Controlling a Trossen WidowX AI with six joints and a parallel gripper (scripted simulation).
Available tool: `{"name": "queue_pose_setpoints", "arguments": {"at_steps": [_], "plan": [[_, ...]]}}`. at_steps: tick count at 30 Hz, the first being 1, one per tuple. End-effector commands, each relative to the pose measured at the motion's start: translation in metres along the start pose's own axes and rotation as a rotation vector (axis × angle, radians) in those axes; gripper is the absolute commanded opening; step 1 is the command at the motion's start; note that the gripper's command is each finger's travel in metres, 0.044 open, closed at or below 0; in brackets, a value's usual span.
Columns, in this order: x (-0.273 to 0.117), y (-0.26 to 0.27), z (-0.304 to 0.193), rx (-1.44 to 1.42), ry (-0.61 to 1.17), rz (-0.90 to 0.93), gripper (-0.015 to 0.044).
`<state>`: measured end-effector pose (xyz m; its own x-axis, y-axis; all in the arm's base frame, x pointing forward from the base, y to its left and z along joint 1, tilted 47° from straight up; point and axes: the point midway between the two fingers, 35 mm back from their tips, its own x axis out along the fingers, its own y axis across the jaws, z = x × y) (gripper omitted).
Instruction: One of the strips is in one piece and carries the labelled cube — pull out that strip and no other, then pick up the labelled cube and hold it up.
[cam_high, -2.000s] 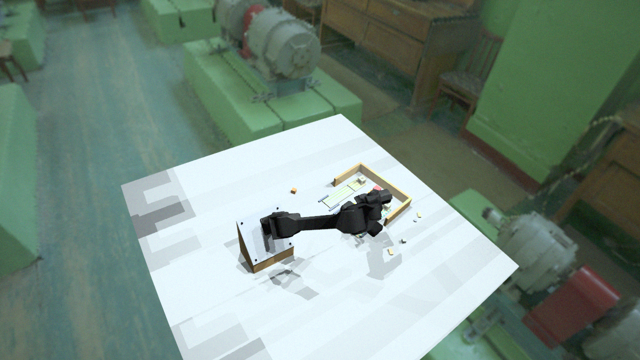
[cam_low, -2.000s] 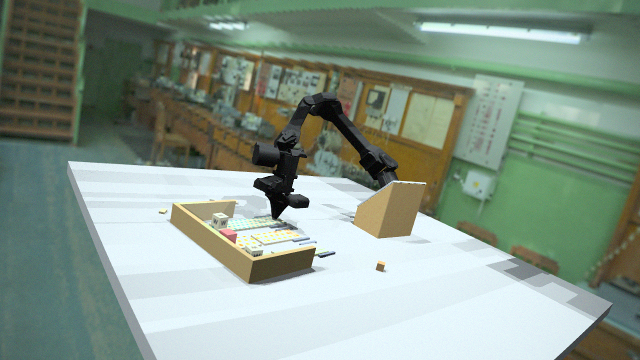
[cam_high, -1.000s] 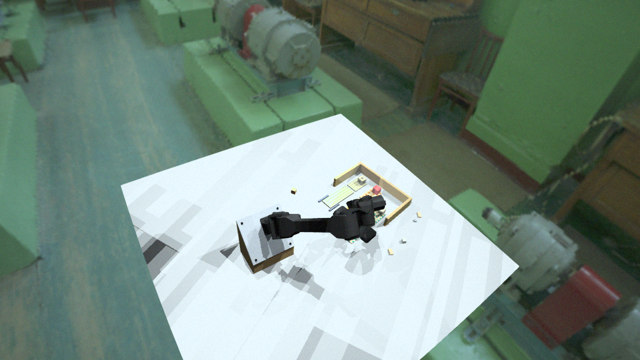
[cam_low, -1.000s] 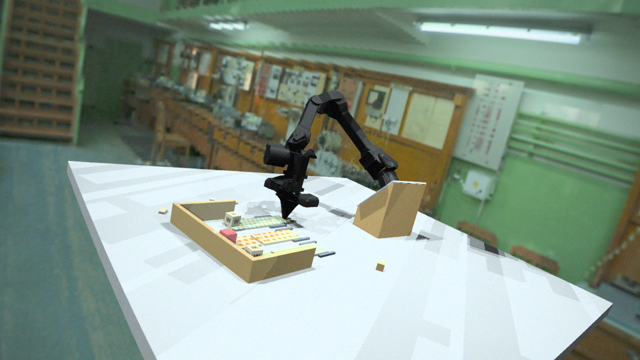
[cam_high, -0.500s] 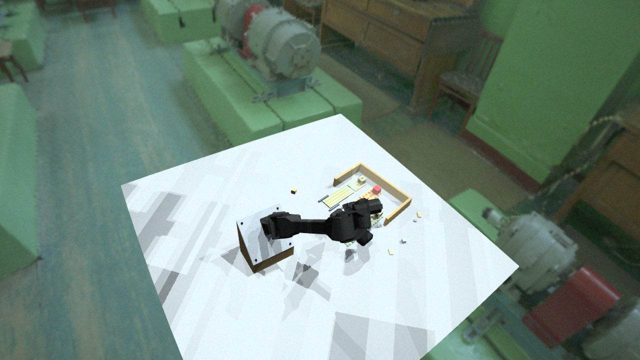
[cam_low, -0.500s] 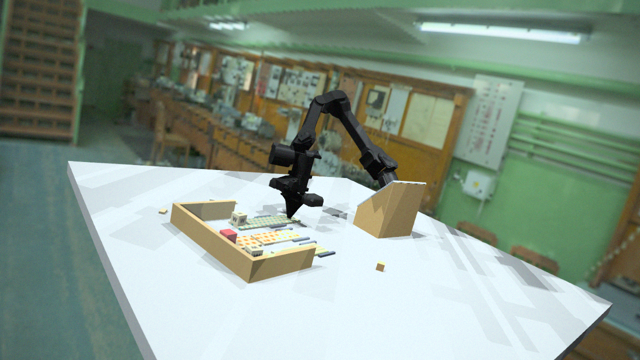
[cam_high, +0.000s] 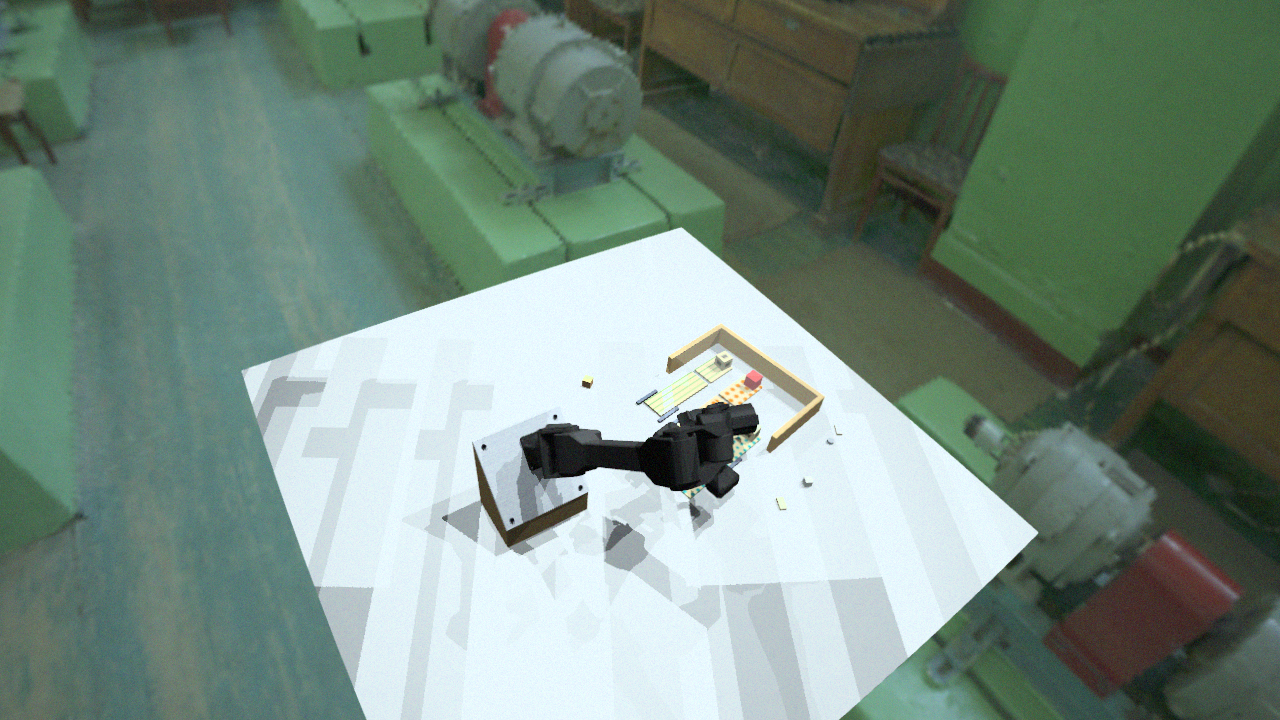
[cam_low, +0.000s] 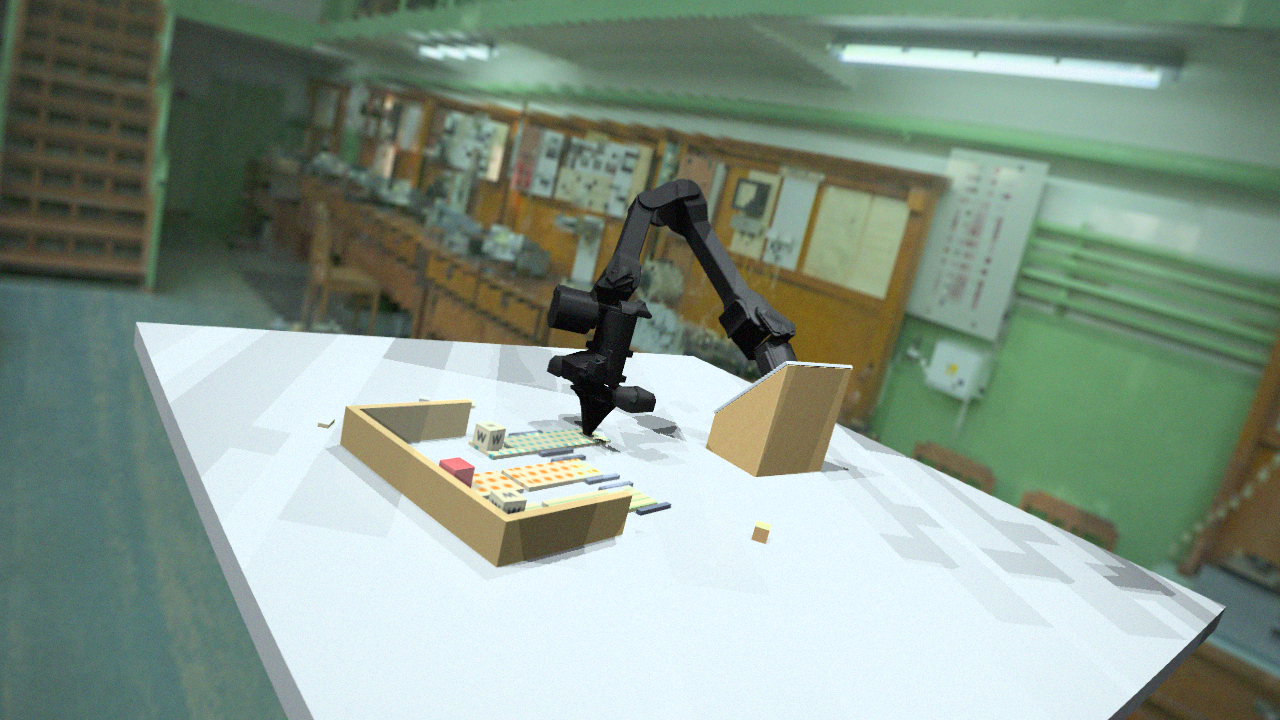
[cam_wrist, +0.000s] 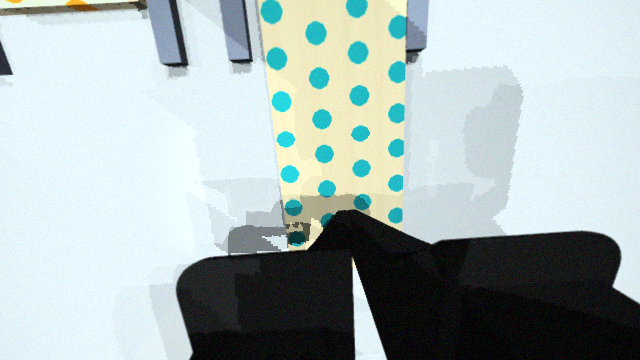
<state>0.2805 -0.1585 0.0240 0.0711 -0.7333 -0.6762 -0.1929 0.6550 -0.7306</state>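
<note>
My gripper is shut with nothing between its fingers. The tips point down at the near end of the teal-dotted strip, touching it or just above; I cannot tell which. This strip shows no break. A cube with W letters stands on its far end. The orange-dotted strip has a gap across it and bears a red cube. The striped strip also has a gap and bears a lettered cube. The arm hides the fingertips in the top view.
A wooden wall encloses the strips' far ends on three sides. Grey guide bars flank the strips. The arm's wedge stand is behind the gripper. A small orange cube and loose bits lie outside.
</note>
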Motion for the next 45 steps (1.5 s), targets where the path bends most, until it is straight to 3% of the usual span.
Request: {"name": "queue_pose_setpoints", "arguments": {"at_steps": [1,45], "plan": [[0.006,0.003,-0.016,-0.009,0.028,0.009,0.0],[0.005,0.003,-0.056,-0.011,0.03,0.009,0.0]]}}
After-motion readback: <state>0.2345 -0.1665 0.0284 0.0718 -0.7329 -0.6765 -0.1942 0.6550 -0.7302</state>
